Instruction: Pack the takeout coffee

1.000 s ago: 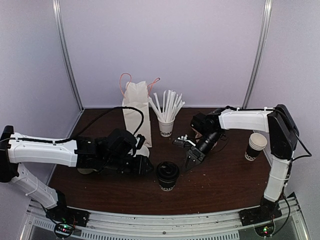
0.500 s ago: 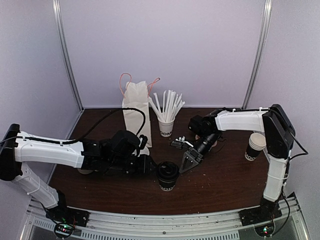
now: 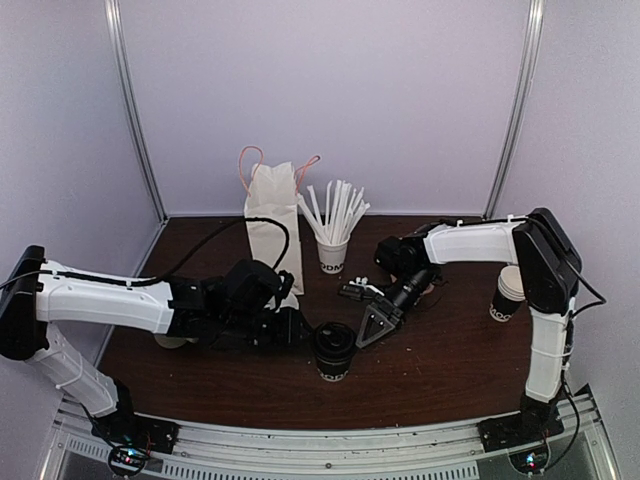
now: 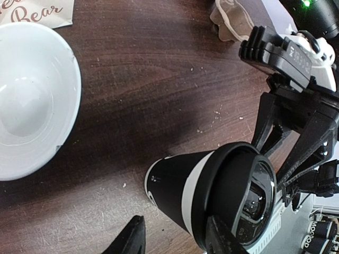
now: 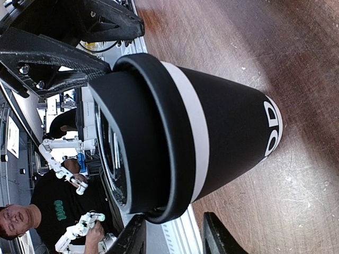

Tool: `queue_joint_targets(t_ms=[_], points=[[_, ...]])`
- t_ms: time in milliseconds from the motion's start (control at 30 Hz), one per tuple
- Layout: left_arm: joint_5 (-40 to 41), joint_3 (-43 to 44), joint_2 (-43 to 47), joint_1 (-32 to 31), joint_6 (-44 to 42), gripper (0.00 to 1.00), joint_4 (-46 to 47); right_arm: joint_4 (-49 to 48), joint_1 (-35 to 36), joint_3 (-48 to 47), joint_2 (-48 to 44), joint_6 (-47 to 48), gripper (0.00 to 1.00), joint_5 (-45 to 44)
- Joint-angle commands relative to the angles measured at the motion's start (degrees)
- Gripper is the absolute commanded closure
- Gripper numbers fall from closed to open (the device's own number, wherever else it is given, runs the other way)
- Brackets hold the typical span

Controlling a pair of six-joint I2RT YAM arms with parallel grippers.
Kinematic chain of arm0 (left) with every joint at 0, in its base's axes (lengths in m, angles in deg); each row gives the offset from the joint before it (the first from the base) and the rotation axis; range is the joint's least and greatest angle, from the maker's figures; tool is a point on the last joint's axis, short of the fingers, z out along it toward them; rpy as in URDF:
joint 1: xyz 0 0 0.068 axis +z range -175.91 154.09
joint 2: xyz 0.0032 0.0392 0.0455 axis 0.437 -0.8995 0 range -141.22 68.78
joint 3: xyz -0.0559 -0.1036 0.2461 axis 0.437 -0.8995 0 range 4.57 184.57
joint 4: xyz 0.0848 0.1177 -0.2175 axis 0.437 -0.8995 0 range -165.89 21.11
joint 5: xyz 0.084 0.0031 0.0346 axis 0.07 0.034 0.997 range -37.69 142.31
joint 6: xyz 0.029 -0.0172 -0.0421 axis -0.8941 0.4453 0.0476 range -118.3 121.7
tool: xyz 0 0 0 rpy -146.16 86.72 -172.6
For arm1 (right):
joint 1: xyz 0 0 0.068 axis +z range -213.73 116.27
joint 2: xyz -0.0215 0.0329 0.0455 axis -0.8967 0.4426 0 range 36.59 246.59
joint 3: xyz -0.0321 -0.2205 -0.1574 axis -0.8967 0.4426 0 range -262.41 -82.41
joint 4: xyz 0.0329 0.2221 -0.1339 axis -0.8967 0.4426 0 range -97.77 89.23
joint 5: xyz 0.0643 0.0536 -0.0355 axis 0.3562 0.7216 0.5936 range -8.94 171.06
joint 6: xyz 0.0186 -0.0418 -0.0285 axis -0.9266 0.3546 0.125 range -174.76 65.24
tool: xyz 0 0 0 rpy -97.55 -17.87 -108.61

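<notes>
We are crowding the takeout coffee [image 3: 335, 348]
Left end effector [image 3: 297, 332] and right end effector [image 3: 372, 328] are both gaping beside it; closing together is risking a clash or a spill

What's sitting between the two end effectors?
The takeout coffee, upright, with the left end effector and right end effector flanking it; clearest in the top view.

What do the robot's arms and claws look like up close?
The left arm and right arm are white tubular shells with black joints. A thin black cable loops off the left one. The left gripper and right gripper are black, each with two angular fingers.
</notes>
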State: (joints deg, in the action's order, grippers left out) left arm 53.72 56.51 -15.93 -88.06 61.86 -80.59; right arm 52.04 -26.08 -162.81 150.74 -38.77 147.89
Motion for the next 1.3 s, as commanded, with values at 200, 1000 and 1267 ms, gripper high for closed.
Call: queue_joint_targets(t_ms=[200,1000,1267], points=[[-6.51,-2.53,-9.32,2.65,-1.36,0.71,-10.04,-4.52,0.39,-1.28,2.94,-9.53,0.65,-23.03],[0.93,10.63,-5.54,-2.93,-16.50,0.59,-14.45,3.94,-0.82,-7.93,-2.25,0.86,0.61,-14.81],[3.14,12.24,-2.06,-3.68,-16.40,0.52,-16.81,6.65,-1.42,-9.98,-4.13,2.82,0.58,-15.95]])
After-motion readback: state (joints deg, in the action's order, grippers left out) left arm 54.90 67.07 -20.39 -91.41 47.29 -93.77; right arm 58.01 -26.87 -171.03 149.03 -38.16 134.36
